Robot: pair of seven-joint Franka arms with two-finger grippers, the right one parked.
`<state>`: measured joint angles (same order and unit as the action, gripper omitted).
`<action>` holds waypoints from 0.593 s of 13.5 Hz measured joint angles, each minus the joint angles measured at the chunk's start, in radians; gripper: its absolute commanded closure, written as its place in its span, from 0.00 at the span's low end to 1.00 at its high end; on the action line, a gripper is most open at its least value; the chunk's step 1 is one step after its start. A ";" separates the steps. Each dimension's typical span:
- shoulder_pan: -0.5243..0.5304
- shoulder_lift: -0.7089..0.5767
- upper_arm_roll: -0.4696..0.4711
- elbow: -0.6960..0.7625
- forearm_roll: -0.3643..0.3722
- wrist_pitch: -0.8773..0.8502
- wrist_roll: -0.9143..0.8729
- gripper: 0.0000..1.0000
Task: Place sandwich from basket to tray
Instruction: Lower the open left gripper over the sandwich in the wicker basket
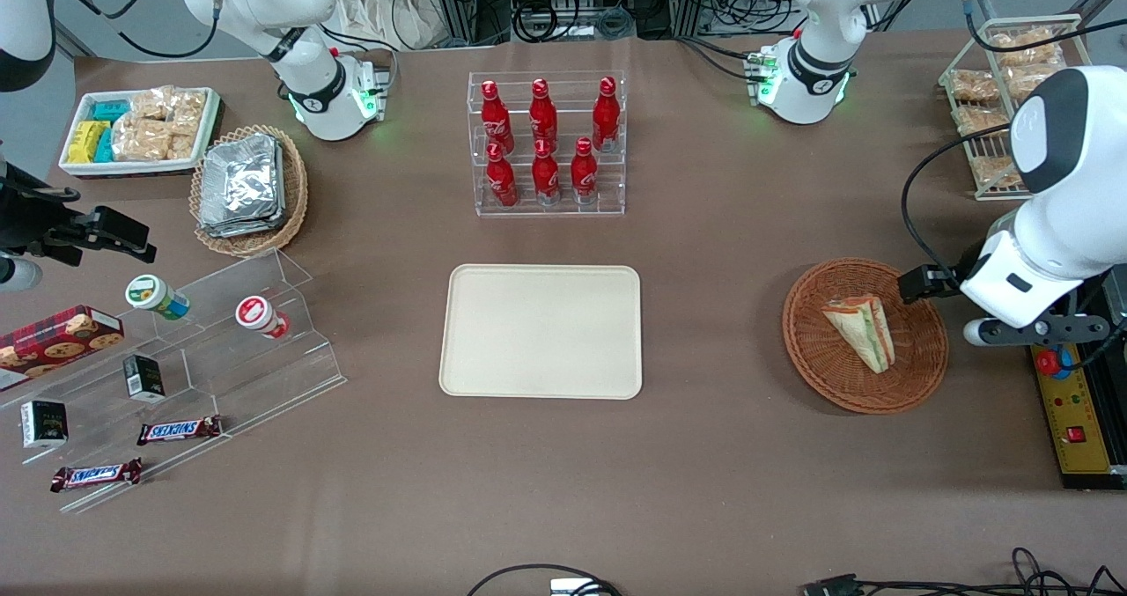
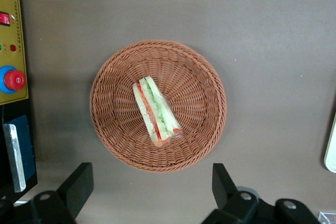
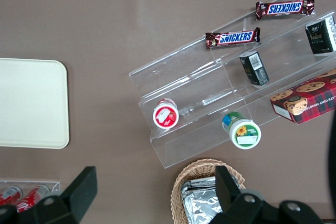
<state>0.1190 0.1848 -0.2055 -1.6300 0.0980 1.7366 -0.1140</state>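
Sandwich lies on its side near the middle of the basket, well apart from the tray, which sits bare at the centre of the surface. I have the hand hovering above the basket's edge, its two fingers spread wide with nothing between them, so by my reading the step is the approach and grasp.

To do it well, I think I should first bring the hand over the middle of the wedge. The wedge lies at a slant to the line between the fingers, so I would turn the wrist until they straddle its short width across the bread faces rather than its length. Then I descend straight down, stopping before the fingertips press into the weave. The clear wrap probably slips and the bread likely squashes, so I want a gentle closure low on the wedge. The basket looks light and may drag along, so I lift slowly and watch that it stays down.
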 measured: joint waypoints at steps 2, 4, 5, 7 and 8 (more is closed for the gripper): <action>0.000 0.003 -0.001 0.010 0.000 0.000 0.000 0.00; 0.000 0.025 -0.001 0.024 0.000 0.000 -0.003 0.00; 0.000 0.047 0.000 0.026 0.000 0.000 -0.023 0.00; 0.009 0.092 0.007 0.016 0.000 0.032 -0.134 0.00; 0.018 0.108 0.010 -0.007 0.000 0.075 -0.213 0.00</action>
<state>0.1375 0.2929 -0.1957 -1.6373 0.0982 1.8120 -0.3271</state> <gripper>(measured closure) 0.000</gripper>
